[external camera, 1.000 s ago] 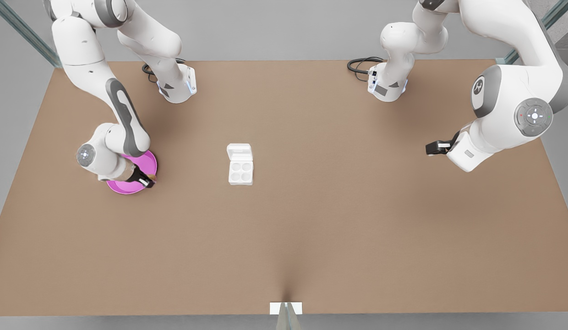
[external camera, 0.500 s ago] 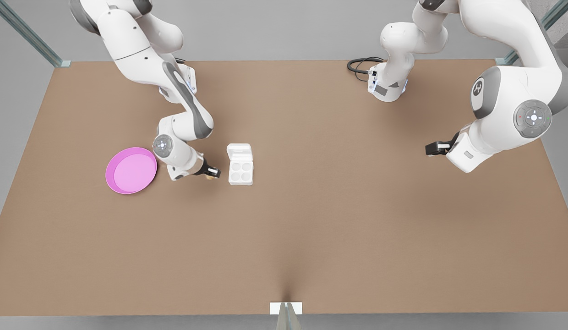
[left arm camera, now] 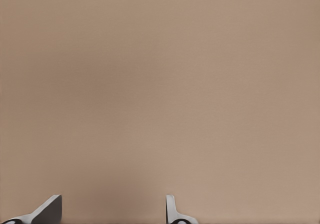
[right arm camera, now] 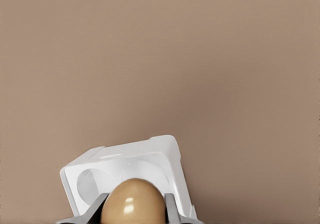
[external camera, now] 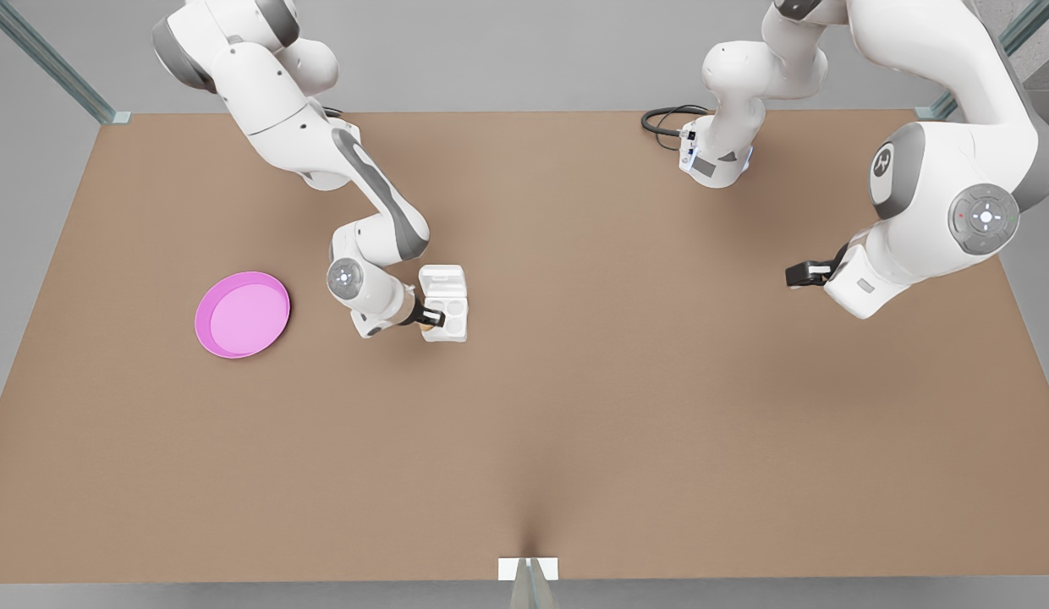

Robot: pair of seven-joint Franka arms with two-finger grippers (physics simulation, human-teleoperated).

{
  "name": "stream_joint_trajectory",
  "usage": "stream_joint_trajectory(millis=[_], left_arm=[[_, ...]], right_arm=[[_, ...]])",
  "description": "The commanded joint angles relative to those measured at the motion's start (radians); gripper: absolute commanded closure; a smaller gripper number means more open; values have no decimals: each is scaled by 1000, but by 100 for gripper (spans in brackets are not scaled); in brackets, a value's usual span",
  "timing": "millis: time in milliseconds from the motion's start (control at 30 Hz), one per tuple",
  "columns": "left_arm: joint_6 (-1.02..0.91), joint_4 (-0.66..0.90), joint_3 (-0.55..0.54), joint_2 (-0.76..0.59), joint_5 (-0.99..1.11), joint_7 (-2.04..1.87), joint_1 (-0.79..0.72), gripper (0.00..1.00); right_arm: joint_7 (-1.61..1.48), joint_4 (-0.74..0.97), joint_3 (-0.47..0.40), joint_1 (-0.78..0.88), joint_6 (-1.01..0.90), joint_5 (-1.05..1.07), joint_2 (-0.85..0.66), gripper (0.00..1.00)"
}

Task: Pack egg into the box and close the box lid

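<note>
My right gripper (right arm camera: 134,210) is shut on the tan-brown egg (right arm camera: 134,200). It hovers over the near-left cup of the white box (external camera: 447,318), at that box's left edge in the front view. The box (right arm camera: 150,161) lies open, its round cups showing beyond the egg. The box lid (external camera: 442,277) stands open, tilted up behind the cups. My left gripper (external camera: 792,273) waits far off at the front view's right, above bare table. Its fingers (left arm camera: 48,210) stand open with nothing between them.
A round pink plate (external camera: 242,315) lies with nothing on it, left of the box in the front view. Both arm bases and a black cable (external camera: 664,123) sit along the table's back edge. Bare brown table (external camera: 575,423) stretches between the box and my left gripper.
My right gripper carried the egg off the pink plate and rightward across the table to the box. The left arm stayed put.
</note>
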Motion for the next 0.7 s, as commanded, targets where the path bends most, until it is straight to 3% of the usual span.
stream_joint_trajectory(millis=[0, 200, 267, 300, 333, 367, 433, 500, 533, 600, 667], left_arm=[[0, 0, 0, 0, -1, 0, 0, 0], [0, 1, 0, 1, 1, 0, 0, 0], [-8, 1, -2, 14, -1, 0, -2, 1], [-17, 1, -9, 21, -1, 0, -8, 21], [-49, 1, -12, 32, -1, -5, -35, 58], [-67, 1, -12, 41, -1, -12, -70, 77], [-63, -66, -12, 40, -1, -15, -146, 79], [81, -293, -14, -57, -14, -48, -273, 79], [166, -388, -14, -84, -57, -127, -351, 79], [213, -420, -12, -68, -91, -230, -511, 79], [301, -460, -12, -32, -137, -356, -632, 79]], right_arm=[[4, 0, 0, 0, -2, -5, 0, 0], [4, -2, 0, 0, -10, -5, -9, 0], [-13, 31, -3, -15, -129, -5, -86, 0], [-16, 104, -8, -49, -261, -5, -115, 0], [-19, 219, -13, -106, -441, -25, -158, 0], [-51, 352, -11, -142, -598, -216, -161, 0], [-390, 540, -14, -259, -765, -405, -153, 0], [-493, 675, -34, -317, -895, -462, -155, 0], [-542, 713, -72, -314, -923, -467, -164, 0], [-544, 716, -187, -242, -918, -458, -210, 0], [-533, 736, -209, -245, -909, -448, -186, 0]])
